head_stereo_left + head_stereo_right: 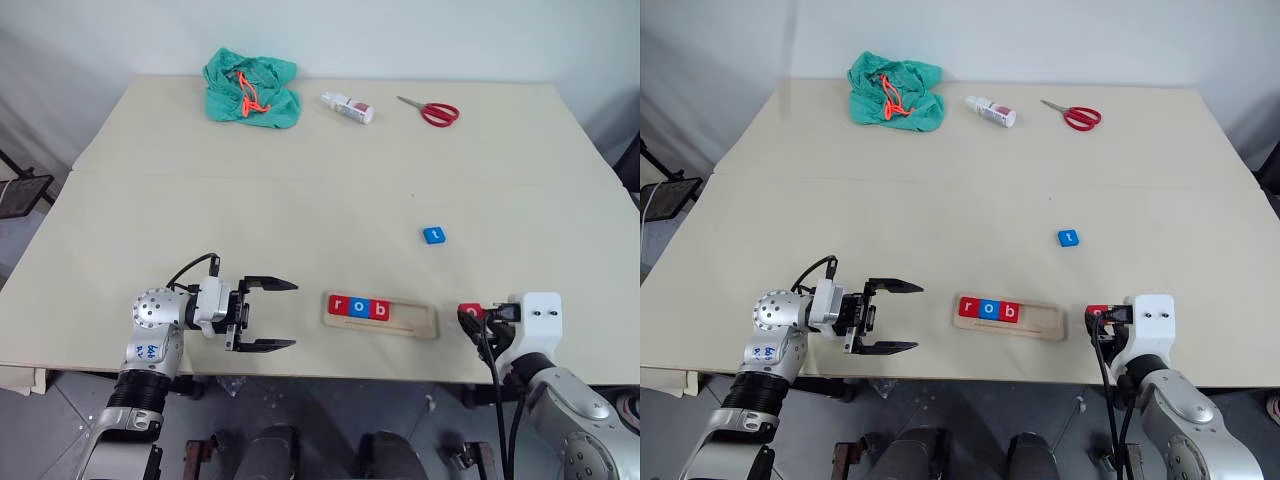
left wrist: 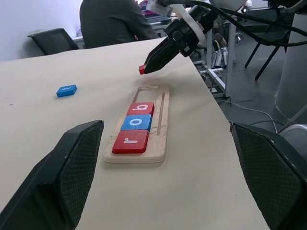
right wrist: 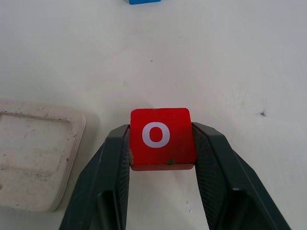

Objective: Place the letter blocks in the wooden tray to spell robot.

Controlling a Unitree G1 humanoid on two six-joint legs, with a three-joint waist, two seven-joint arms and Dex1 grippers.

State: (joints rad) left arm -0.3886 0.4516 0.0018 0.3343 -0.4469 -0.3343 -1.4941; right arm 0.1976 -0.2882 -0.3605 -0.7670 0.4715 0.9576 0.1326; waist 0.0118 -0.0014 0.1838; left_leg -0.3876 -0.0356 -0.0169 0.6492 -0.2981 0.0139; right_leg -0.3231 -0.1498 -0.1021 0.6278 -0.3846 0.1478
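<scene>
Our right tool [image 3: 160, 143] pinched the red "o" block [image 3: 160, 137] just right of the wooden tray [image 1: 415, 322]; a tilted descent could jam it on the rim. Our left tool [image 1: 268, 315] gaped wide.

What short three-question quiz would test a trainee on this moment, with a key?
1. True or false: the tray already holds r, o and b.
2. Which letter is on the red block in the right gripper?
A) t
B) o
C) r
3. Fill in: the blue t block lies on the ____, outside the tray.

Key:
1. True: red r, blue o and red b fill the tray's left end.
2. B: its fingers are closed on the block's two sides, just right of the tray.
3. Table. The left gripper is open, left of the tray, holding nothing.
</scene>
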